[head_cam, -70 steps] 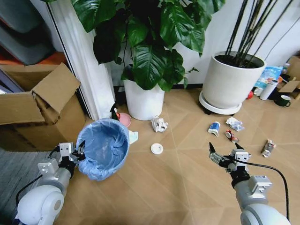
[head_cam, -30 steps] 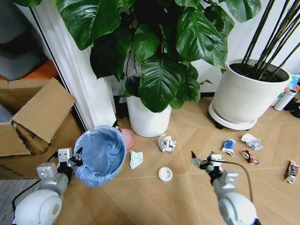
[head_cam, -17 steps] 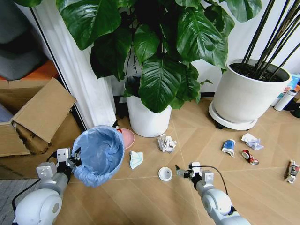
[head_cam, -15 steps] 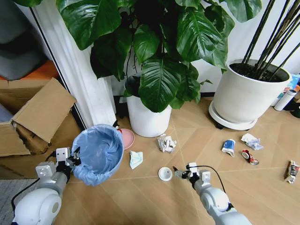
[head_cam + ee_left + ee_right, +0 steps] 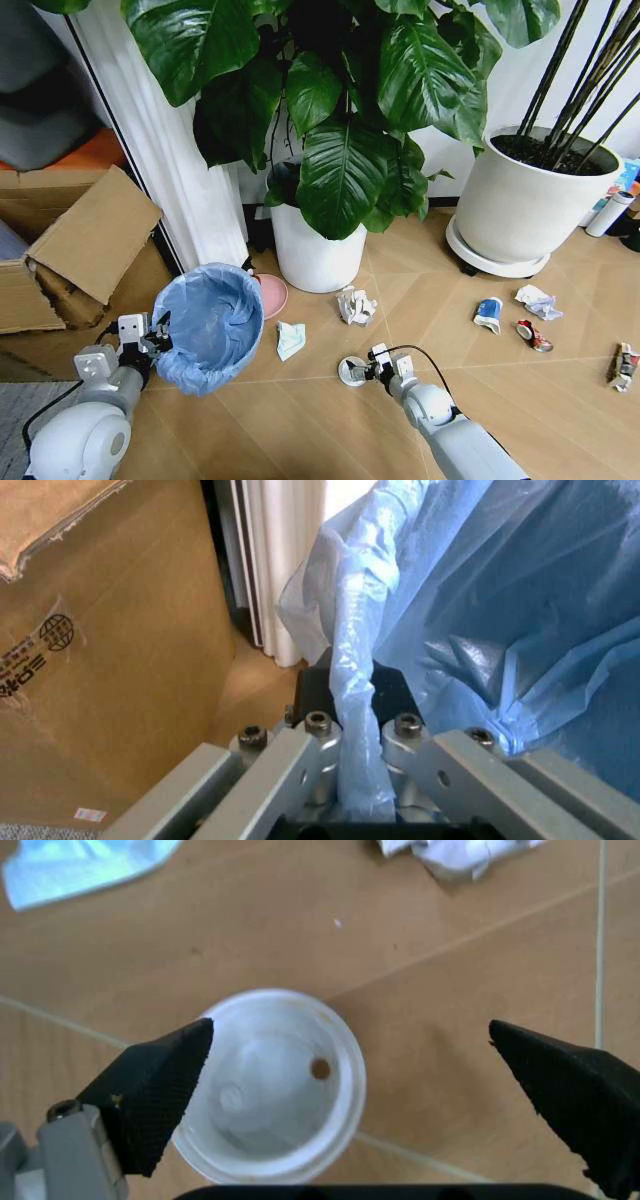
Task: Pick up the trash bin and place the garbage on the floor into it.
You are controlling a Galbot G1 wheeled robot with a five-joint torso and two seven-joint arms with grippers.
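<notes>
While gripping: left gripper (image 5: 150,335) is clamping the trash bin (image 5: 212,322) rim.
Right gripper (image 5: 375,1087): hovering spread wide, white disc (image 5: 268,1084) lying between its fingers on the floor (image 5: 330,420).

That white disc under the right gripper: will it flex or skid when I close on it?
The white disc looks like a thin, shallow plastic lid, so it is probably light and may flex under the pinch. Lying flat on the smooth floor, it could skid. The right gripper is open, straddling it.

rounded white arms with grey metal wrists, black cables, bolted brackets and black textured jaws.
</notes>
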